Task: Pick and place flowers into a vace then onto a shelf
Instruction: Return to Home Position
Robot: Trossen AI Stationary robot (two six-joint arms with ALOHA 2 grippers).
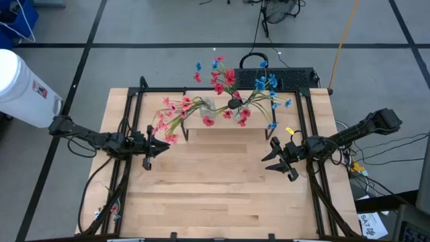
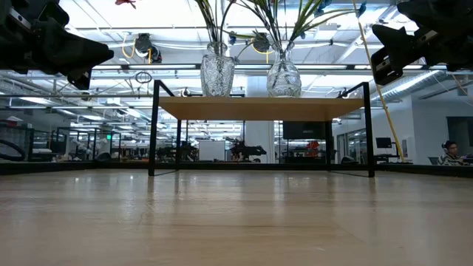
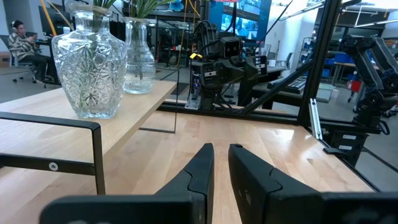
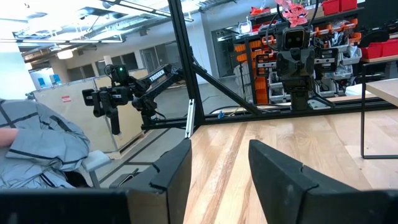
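- High view: the shelf point(image 1: 220, 126) runs 9-to-3 between the arms, at 1 o'clock from the left gripper point(image 1: 164, 143) and 11 o'clock from the right gripper point(image 1: 270, 158).
- The left fingers show only a thin slit and the right fingers are set wider; both hold nothing.
- Left vase point(image 2: 217, 72) and right vase point(image 2: 284, 77) stand upright on the shelf, with stems in each.
- The pink spray point(image 1: 169, 115) droops toward 8 o'clock, just beside the left gripper. The blue spray point(image 1: 265, 84) leans toward 2 and the red spray point(image 1: 224, 79) toward 12 (its vase we cannot tell).
- We judge the flowers placed, so the left arm should back off toward 9, clear of the pink.
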